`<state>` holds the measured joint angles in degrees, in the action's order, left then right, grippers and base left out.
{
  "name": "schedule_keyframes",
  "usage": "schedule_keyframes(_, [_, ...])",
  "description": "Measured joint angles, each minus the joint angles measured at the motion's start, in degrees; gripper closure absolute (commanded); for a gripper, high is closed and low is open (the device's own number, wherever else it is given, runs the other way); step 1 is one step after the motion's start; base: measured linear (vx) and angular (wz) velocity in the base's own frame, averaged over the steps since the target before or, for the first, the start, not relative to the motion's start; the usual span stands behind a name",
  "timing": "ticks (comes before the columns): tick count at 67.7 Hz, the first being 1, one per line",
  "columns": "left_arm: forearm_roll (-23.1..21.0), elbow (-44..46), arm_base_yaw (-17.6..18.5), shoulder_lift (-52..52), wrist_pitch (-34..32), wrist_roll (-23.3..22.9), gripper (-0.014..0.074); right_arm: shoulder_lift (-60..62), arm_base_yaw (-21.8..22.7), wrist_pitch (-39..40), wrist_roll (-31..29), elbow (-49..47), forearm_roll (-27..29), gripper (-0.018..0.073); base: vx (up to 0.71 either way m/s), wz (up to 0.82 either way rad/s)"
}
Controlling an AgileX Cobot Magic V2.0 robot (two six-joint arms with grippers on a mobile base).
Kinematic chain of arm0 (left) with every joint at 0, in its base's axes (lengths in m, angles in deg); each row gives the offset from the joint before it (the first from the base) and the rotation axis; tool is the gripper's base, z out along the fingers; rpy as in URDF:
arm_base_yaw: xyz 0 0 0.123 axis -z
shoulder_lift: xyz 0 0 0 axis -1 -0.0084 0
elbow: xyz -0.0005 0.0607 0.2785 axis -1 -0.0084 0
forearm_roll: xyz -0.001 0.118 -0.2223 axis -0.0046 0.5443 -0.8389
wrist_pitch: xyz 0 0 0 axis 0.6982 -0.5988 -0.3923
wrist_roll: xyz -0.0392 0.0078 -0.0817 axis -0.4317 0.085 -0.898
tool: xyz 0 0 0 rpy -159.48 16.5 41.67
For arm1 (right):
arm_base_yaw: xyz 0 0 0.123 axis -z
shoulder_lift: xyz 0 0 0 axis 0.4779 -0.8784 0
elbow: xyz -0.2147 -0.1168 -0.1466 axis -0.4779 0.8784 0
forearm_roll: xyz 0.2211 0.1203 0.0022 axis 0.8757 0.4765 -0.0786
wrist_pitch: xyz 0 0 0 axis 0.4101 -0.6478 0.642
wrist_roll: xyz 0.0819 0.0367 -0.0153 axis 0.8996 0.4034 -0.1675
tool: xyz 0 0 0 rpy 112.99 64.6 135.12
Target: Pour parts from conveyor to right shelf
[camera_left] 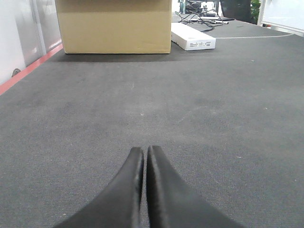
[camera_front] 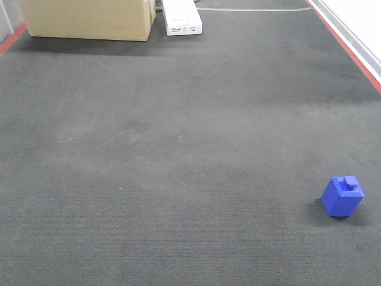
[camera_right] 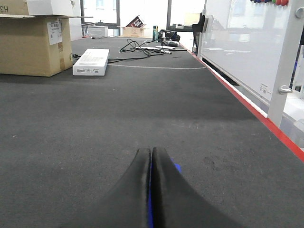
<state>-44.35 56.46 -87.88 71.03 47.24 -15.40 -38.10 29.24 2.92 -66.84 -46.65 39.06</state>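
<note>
The blue part [camera_front: 343,196] stands stud up on the conveyor [camera_front: 178,149], toward its right side. It is well apart from the cardboard box [camera_front: 89,21] and white carton [camera_front: 182,18] at the far end. Both grippers are pressed closed and hold nothing: the left gripper [camera_left: 144,149] over bare belt, the right gripper [camera_right: 151,151] in line with the part. The right one likely needs to spread its jaws wide before closing in, then square them to the block's flat sides. In the right wrist view its fingers hide nearly all of the part, leaving only a blue sliver. The right shelf is out of view.
</note>
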Motion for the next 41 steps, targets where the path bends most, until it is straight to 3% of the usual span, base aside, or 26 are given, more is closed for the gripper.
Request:
schedule_keyframes(20, [0.0, 0.0, 0.0, 0.0, 0.0, 0.0, 0.0603, 0.0, 0.0, 0.25, 0.0, 0.0, 0.0, 0.0568, 0.0, 0.0])
schedule_keyframes(41, [0.0, 0.0, 0.0, 0.0, 0.0, 0.0, 0.0603, 0.0, 0.0, 6.32, 0.0, 0.0, -0.37, 0.0568, 0.0, 0.0])
